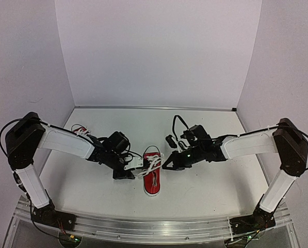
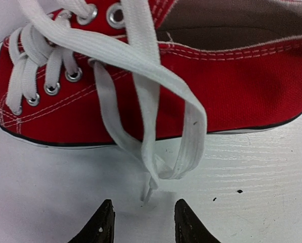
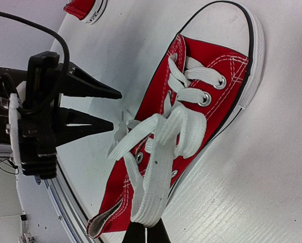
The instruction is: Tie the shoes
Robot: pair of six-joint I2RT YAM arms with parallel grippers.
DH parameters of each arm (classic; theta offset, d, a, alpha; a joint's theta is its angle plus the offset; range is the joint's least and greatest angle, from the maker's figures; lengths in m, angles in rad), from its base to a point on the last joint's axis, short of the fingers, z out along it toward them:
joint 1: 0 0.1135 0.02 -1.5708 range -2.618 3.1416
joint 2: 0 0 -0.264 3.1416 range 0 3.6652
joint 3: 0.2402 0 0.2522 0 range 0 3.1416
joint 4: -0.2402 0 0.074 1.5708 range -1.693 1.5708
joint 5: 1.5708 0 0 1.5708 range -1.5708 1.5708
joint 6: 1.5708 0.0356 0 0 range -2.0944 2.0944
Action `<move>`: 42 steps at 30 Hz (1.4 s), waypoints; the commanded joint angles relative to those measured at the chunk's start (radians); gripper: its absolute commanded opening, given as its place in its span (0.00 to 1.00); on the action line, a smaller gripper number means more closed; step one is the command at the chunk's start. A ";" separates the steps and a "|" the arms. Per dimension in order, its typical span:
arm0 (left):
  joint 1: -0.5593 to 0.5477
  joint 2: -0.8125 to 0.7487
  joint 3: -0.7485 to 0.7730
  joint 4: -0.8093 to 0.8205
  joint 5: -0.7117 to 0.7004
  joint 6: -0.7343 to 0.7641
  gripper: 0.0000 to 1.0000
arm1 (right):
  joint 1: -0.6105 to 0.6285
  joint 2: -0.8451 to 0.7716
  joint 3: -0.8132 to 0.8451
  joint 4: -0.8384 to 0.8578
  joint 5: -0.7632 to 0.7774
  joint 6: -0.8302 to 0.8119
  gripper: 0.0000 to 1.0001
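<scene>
Top external view, nearest first: the bench (image 1: 205,196) is edged by a metal rail (image 1: 154,227), to which both arms are bolted. Just beyond, mid-bench, the near shoe (image 1: 152,181) is set on its sole, toe cap toward the rail and only a short way back from it. It is flanked at its tongue end by both sets of jaws.

The left jaws are seen open in the left wrist view, with nothing between them. A loose lace end (image 2: 148,191) lies on the bench just ahead of their tips. The right jaws are closed on a lace loop (image 3: 153,172), which is drawn across the shoe toward them (the pinch sits at the very bottom of the right wrist view, so only the tips are shown).

The task is judged barely begun. The lace is threaded through the eyelets, but no knot or bow is seen. The second shoe (image 1: 80,130), behind the left arm (image 1: 66,142) near the left wall, is touched by neither set of jaws, and its lacing cannot be told.

Open bench is left behind and to the right of the near shoe, up to the back wall (image 1: 159,57). Room is tighter on the left.
</scene>
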 commanded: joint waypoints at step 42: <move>0.013 -0.352 -0.060 -0.223 -0.760 -0.363 0.00 | -0.118 -0.481 -0.315 -0.230 0.357 0.228 0.00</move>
